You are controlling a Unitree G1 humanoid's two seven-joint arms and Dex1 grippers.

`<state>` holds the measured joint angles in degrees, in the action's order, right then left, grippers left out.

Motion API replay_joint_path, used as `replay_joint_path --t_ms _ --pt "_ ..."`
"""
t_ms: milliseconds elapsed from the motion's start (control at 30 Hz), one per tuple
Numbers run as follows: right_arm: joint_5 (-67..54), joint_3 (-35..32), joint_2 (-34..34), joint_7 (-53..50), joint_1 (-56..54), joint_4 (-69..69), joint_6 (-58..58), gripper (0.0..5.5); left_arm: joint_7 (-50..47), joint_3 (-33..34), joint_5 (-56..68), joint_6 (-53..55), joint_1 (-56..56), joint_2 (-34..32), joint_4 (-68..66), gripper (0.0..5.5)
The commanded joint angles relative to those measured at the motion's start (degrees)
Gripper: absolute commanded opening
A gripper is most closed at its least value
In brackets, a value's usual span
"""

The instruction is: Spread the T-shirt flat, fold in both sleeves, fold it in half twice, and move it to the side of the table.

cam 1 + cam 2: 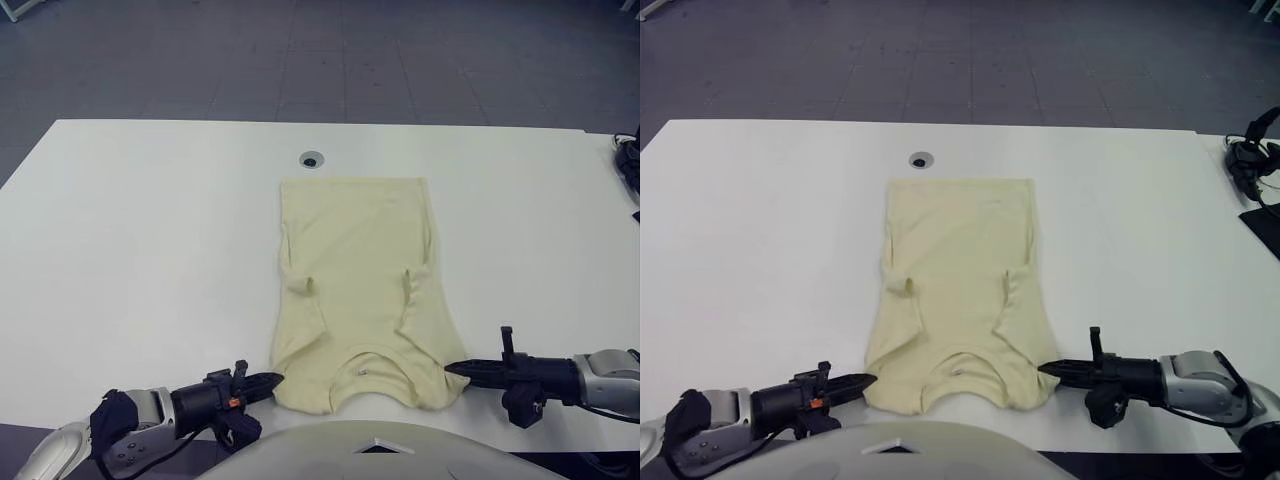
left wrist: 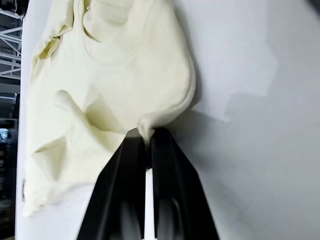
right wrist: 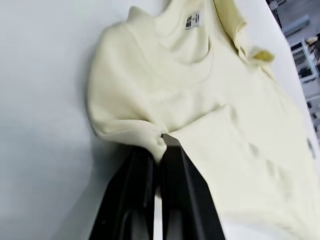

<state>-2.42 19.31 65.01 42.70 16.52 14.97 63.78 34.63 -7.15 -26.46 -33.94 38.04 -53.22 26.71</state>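
T-shirt [image 1: 355, 290], pale yellow, on the white worktop [image 1: 130, 230], midway between the left and right edges and closer to the near edge than the far one. Long axis from near edge to far edge: collar [image 1: 372, 366] end by the near edge, hem toward the round cable port [image 1: 312, 160]. Sleeves turned in over the body, so a narrow panel, somewhat wider at the shoulders.

Left claw [image 1: 272, 381] at the near-left shoulder corner, right claw [image 1: 452, 369] at the near-right one. Each pointing inward along the near edge, tips toward one another with the collar between. One arm per corner, neither nearer than the other.

Both clenched on cloth. From the left wrist, a small nub of fabric pinched between the black fingers [image 2: 172, 170]. From the right wrist, a bunched fold of shoulder cloth caught at the tips in the same way.

Judged from this: sleeve folds done, first half-fold still to come. Likely calls for keeping both shoulder corners low by the near edge and drawing them apart sideways, to stretch the collar end, then letting go. Worth keeping the two corners level to avoid a skewed fold.
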Motion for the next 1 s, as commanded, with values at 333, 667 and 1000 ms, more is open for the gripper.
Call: replay_joint_path --t_ms 333,667,1000 --pt "-67.80 -21.61 16.67 31.92 17.54 -35.47 -50.68 0.02 26.87 30.71 52.26 20.64 20.53 -6.70 13.79 0.00" --pt "-71.49 -42.52 5.22 37.93 22.05 -44.99 -73.42 0.02 37.52 44.17 66.01 28.67 19.26 -3.20 15.59 0.00" --pt "-58.36 -41.39 -2.45 38.28 12.29 -43.30 -78.61 0.02 39.04 44.77 69.24 37.24 7.54 -5.97 17.67 0.00"
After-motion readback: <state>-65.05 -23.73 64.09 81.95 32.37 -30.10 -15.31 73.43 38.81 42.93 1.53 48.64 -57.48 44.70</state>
